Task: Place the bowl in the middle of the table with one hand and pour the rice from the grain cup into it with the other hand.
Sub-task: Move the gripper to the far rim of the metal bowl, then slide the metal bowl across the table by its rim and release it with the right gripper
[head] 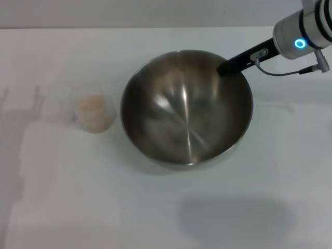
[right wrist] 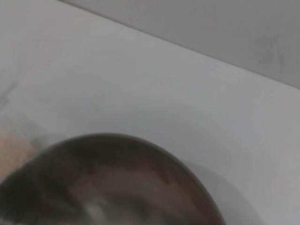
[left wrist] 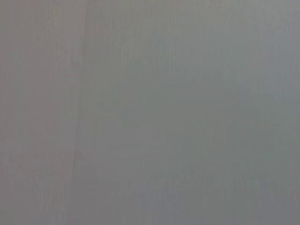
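The bowl (head: 187, 124) is a large shiny steel bowl near the middle of the table (head: 155, 218); nothing is inside it. My right gripper (head: 226, 67) reaches in from the far right, and its dark fingers sit on the bowl's far right rim, shut on it. The right wrist view shows the bowl's rim and inside (right wrist: 117, 187) close up. The grain cup (head: 93, 110) is clear and stands upright on the table just left of the bowl, holding pale rice (head: 91, 106). My left gripper is out of view.
The right arm's silver wrist with a blue light ring (head: 300, 43) and a grey cable hangs over the far right of the table. The left wrist view shows only a plain grey surface. The table's far edge (right wrist: 187, 47) meets a grey wall.
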Motion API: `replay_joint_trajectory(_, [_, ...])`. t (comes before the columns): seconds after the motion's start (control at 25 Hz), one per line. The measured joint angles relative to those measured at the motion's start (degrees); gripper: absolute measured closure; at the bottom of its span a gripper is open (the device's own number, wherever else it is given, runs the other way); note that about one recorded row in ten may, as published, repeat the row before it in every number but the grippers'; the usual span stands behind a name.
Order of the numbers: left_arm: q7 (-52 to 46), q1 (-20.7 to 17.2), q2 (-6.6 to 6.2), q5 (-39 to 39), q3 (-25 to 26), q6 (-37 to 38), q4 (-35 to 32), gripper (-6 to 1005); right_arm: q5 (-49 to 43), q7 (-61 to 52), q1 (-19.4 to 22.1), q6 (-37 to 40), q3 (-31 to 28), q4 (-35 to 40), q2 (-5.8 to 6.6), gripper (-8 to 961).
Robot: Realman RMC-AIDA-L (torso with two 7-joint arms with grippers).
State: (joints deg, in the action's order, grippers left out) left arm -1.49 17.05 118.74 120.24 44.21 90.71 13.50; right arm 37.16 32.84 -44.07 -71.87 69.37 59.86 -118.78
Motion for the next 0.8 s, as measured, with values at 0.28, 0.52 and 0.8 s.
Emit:
replay_joint_trajectory(0.28, [0.0, -0.03, 0.01, 0.05, 0.0, 0.0, -0.09, 317, 2.97, 1.35, 0.21, 1.29, 0.22, -0.23, -0.16, 919])
replay_joint_trajectory(0.52, [0.0, 0.0, 0.01, 0.05, 0.0, 0.0, -0.13, 319, 5.55, 1.61, 0.47, 2.1, 0.03, 0.08, -0.12, 920])
replay_joint_trajectory(0.8, [0.0, 0.0, 0.01, 0.1, 0.0, -0.01, -0.14, 322, 5.82, 2.21, 0.19, 4.13, 0.65, -2.2, -0.18, 920])
